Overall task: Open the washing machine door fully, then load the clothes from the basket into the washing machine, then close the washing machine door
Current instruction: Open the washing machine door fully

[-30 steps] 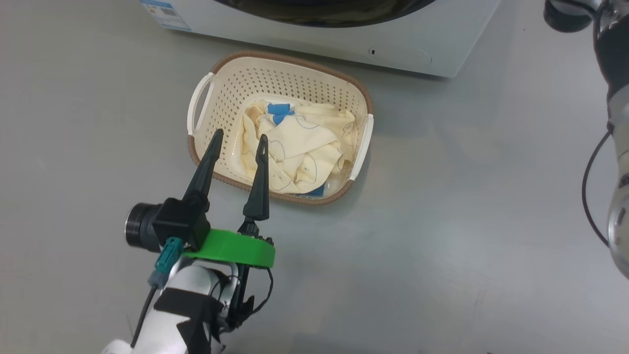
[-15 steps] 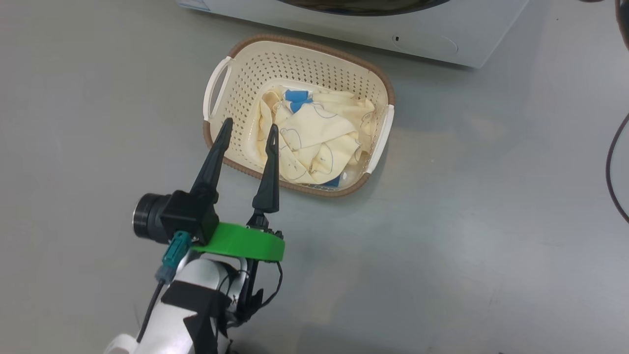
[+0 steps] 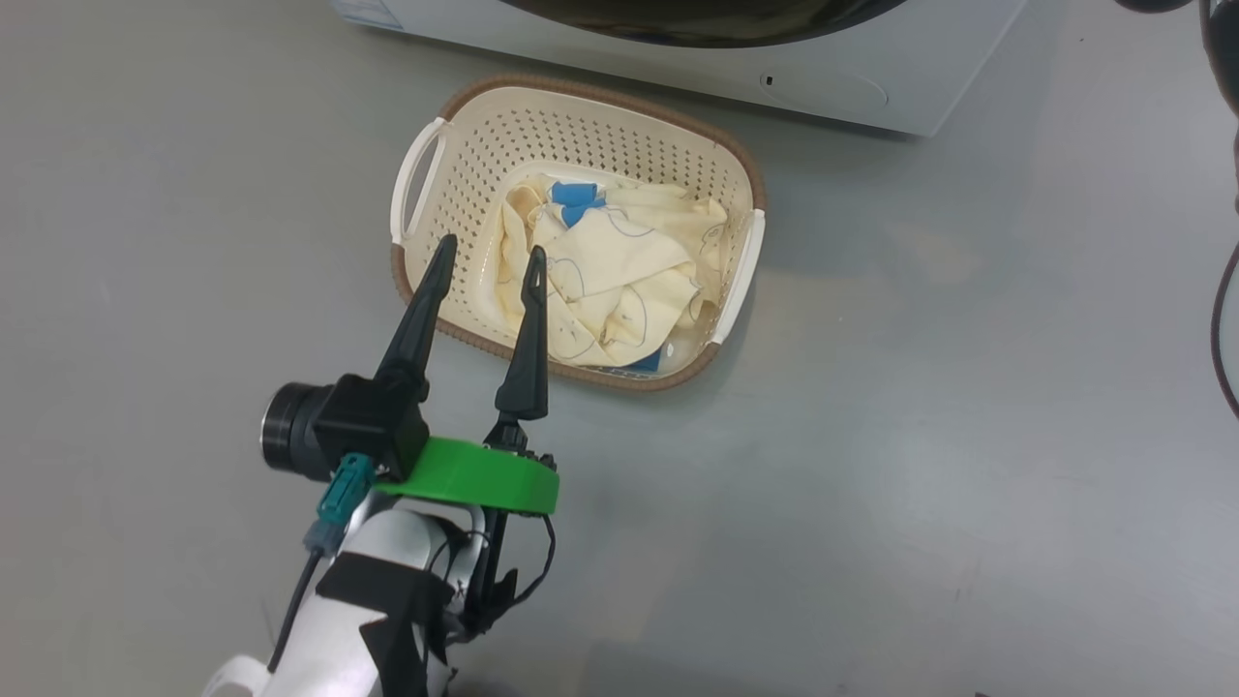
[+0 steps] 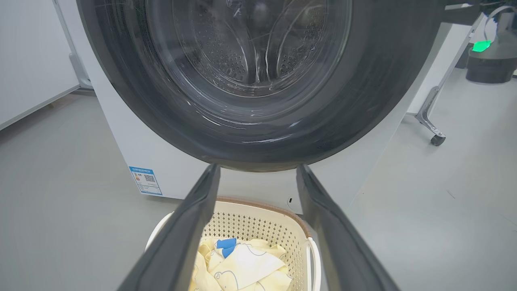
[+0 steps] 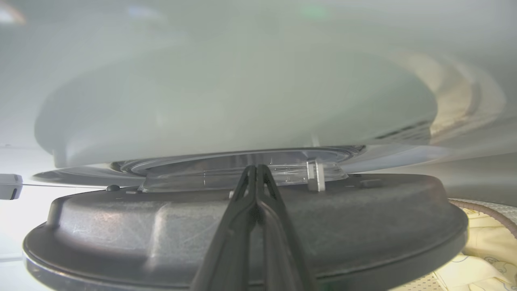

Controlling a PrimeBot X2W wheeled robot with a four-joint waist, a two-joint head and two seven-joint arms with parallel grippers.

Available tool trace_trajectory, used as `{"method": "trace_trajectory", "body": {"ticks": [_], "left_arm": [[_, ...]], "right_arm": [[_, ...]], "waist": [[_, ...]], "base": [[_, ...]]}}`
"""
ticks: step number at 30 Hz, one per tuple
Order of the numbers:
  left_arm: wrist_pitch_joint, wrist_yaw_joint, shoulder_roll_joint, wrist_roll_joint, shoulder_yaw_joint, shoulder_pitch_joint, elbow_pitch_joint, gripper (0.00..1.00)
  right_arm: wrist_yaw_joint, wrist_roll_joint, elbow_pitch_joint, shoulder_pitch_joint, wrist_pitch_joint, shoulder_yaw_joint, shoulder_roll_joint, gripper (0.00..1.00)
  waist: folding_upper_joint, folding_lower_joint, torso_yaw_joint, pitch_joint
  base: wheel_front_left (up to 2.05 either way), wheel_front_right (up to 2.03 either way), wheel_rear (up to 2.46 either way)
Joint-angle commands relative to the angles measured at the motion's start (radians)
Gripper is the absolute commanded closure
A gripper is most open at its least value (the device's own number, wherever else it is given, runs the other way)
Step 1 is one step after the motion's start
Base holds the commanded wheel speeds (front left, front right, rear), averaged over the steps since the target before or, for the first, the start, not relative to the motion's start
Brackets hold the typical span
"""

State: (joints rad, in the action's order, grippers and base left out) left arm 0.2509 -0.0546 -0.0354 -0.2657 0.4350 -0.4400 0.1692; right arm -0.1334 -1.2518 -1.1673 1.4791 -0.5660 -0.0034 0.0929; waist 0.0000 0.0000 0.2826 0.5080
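Lying crosswise, basket (long axis left-right) parallels washing machine.

- One washing machine here, one door on it.
- One basket, two white handles.
- One heap of clothes; garment count unclear.
- One sticker.
- Two grippers: left gripper, right gripper.

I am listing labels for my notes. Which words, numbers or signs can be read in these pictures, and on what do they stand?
No text is readable.
The sticker on the washing machine: blue and white, with a square code; print too small to read.
The label in the basket: mostly hidden under the clothes; unreadable.
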Motion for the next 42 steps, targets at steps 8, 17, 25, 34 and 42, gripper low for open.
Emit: {"method": "trace_trajectory", "body": {"ticks": [8,17,25,34,42], "left_arm": [[0.011,0.004,-0.015,0.011,-0.046,0.004,-0.01,0.0],[0.011,0.011,-0.015,0.013,-0.053,0.011,0.008,0.0],[0.011,0.014,-0.015,0.02,-0.062,0.016,0.014,0.0],[0.011,0.018,-0.015,0.025,-0.068,0.028,0.022,0.0],[0.011,0.02,-0.015,0.025,-0.069,0.032,0.028,0.0]], "right_arm": [[0.003,-0.063,0.117,-0.072,-0.078,0.065,-0.043,1.0],[0.003,-0.164,0.263,-0.209,-0.148,0.171,-0.043,1.0],[0.003,-0.226,0.381,-0.315,-0.171,0.262,-0.043,1.0],[0.003,-0.306,0.511,-0.428,-0.183,0.367,-0.043,1.0],[0.003,-0.374,0.619,-0.517,-0.198,0.451,-0.043,1.0]], "waist": [[0.0,0.0,-0.02,-0.021],[0.0,0.0,-0.037,-0.05],[0.0,0.0,-0.048,-0.067],[0.0,0.0,-0.054,-0.087],[0.0,0.0,-0.055,-0.103]], "base": [[0.0,0.0,0.0],[0.0,0.0,0.0],[0.0,0.0,0.0],[0.0,0.0,0.0],[0.0,0.0,0.0]]}}
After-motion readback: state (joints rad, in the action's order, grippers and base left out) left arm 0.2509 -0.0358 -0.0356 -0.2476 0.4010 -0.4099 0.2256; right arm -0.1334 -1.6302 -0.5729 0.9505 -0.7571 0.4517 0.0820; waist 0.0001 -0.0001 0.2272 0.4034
